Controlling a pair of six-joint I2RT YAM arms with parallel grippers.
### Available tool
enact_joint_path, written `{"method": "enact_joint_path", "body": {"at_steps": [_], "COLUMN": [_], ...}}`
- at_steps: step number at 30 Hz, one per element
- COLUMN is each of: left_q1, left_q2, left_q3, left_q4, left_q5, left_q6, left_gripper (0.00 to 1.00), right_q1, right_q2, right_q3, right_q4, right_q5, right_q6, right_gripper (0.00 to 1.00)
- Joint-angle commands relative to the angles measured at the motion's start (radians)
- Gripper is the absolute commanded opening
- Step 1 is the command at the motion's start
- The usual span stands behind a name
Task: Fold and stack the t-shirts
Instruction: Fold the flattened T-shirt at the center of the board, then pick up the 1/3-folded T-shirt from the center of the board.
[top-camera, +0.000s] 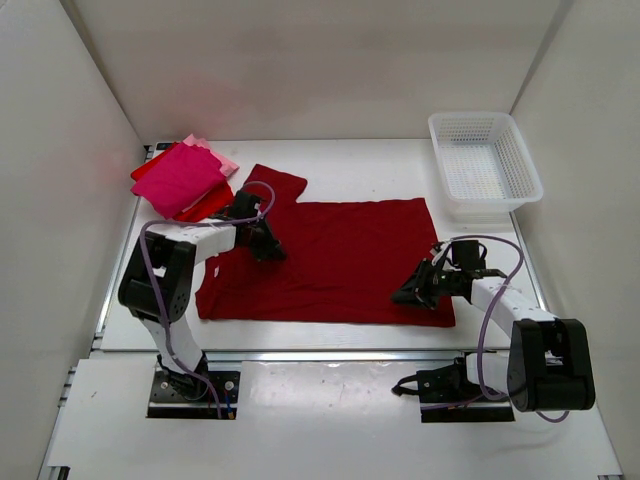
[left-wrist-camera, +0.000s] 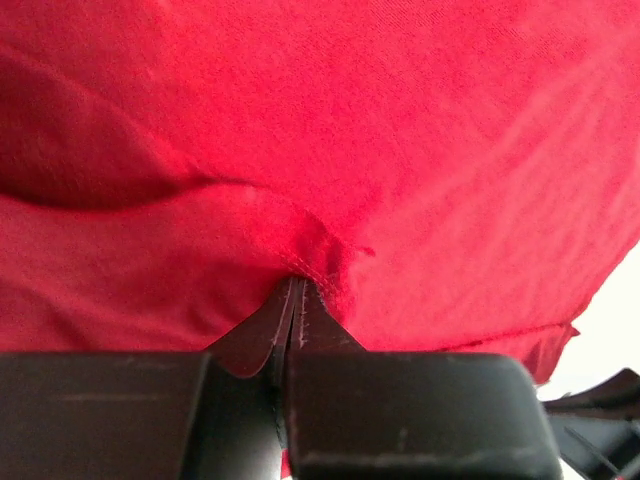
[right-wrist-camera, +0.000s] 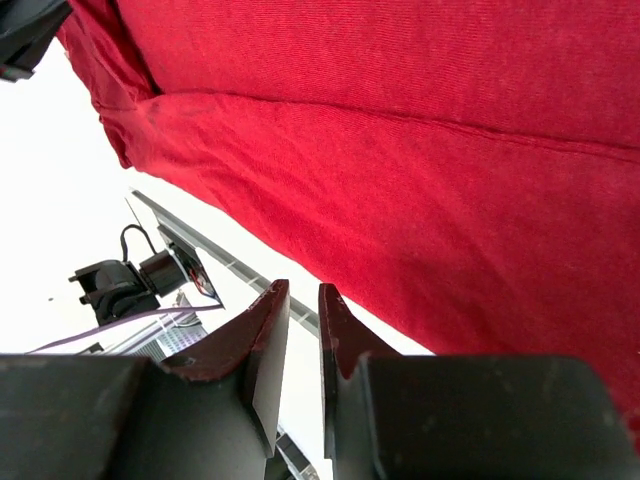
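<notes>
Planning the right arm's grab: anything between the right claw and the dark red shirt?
Nothing visible. The right claw hovers at the dark red shirt's near right edge, jaws slightly apart and empty. Only the table shows in the gap.

the dark red shirt (top-camera: 340, 255) covered most of the counter's (top-camera: 350, 160) middle. a bare strip ran along the far edge between the folded stack (top-camera: 183, 178) in the far left corner and the basket (top-camera: 483, 162) in the far right corner. the left gripper (top-camera: 268, 248) sat low on the shirt toward the left edge, the right gripper (top-camera: 410, 295) at its near right corner. walls (top-camera: 300, 70) closed three sides.
</notes>
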Motion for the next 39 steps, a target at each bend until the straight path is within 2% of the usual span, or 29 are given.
{"method": "enact_joint_path", "body": {"at_steps": [1,4,8,10,12,14,17,18,20,21,22,24,25,27,28,30,31,33,35,39], "left_q1": [0.002,-0.018,-0.036,-0.015,0.011,0.045,0.114,0.112,0.143,0.139,0.141,0.134,0.132,0.138,0.14,0.152,0.16,0.161,0.174,0.189], "left_q2": [0.024,0.07,0.09,0.053,0.006,-0.034,-0.074,-0.07,-0.019,-0.002,0.05,0.181,0.215,0.378,0.422,0.577,0.616,0.758,0.824,0.785], "left_q3": [0.056,0.089,0.112,0.088,0.074,0.092,0.195,0.221,0.342,0.39,0.477,0.646,0.757,1.016,1.075,1.296,1.348,1.569,1.646,1.484], "left_q4": [0.048,0.081,0.051,0.049,0.043,0.015,0.002,0.002,0.0,-0.015,-0.032,-0.137,-0.158,-0.256,-0.299,-0.345,-0.38,-0.443,-0.469,-0.381], "left_q5": [0.016,0.06,0.044,0.027,-0.001,-0.028,-0.057,-0.07,-0.079,-0.082,-0.093,-0.184,-0.199,-0.235,-0.249,-0.249,-0.249,-0.286,-0.301,-0.318], "left_q6": [-0.004,-0.024,-0.019,-0.027,-0.032,-0.036,-0.038,-0.041,-0.039,-0.036,-0.02,0.026,0.045,0.083,0.086,0.102,0.109,0.126,0.135,0.163], "left_gripper": [0.1,0.14,0.23,0.28,0.41,0.49,0.54,0.53,0.44,0.33,0.21,0.06,0.02,0.02,0.02,0.04,0.05,0.11,0.22,0.35], "right_q1": [0.03,0.057,0.06,0.052,0.041,0.015,0.006,0.005,0.014,0.021,0.02,0.035,0.038,0.054,0.061,0.077,0.08,0.087,0.104,0.139], "right_q2": [-0.026,-0.034,-0.039,-0.048,-0.052,-0.062,-0.072,-0.071,-0.085,-0.079,-0.085,-0.083,-0.086,-0.095,-0.097,-0.091,-0.092,-0.088,-0.082,-0.063], "right_q3": [-0.002,-0.011,-0.03,-0.033,-0.031,-0.036,-0.039,-0.045,-0.053,-0.051,-0.054,-0.054,-0.048,-0.032,-0.024,0.001,0.005,0.039,0.076,0.157], "right_q4": [0.033,0.041,0.068,0.062,0.05,0.047,0.045,0.041,0.033,0.033,0.032,0.019,0.007,-0.01,-0.028,-0.05,-0.065,-0.089,-0.126,-0.163], "right_q5": [-0.015,-0.012,-0.015,-0.018,-0.023,-0.031,-0.041,-0.038,-0.041,-0.04,-0.044,-0.051,-0.043,-0.016,-0.014,0.003,0.003,0.006,0.015,0.021], "right_q6": [0.019,0.047,0.064,0.061,0.044,0.039,0.033,0.029,0.027,0.02,0.015,0.0,-0.01,-0.029,-0.042,-0.048,-0.059,-0.056,-0.085,-0.114], "right_gripper": [0.16,0.16,0.15,0.15,0.16,0.16,0.16,0.16,0.12,0.02,0.0,0.0,0.0,0.0,0.0,0.0,0.0,0.0,0.0,0.0]}}
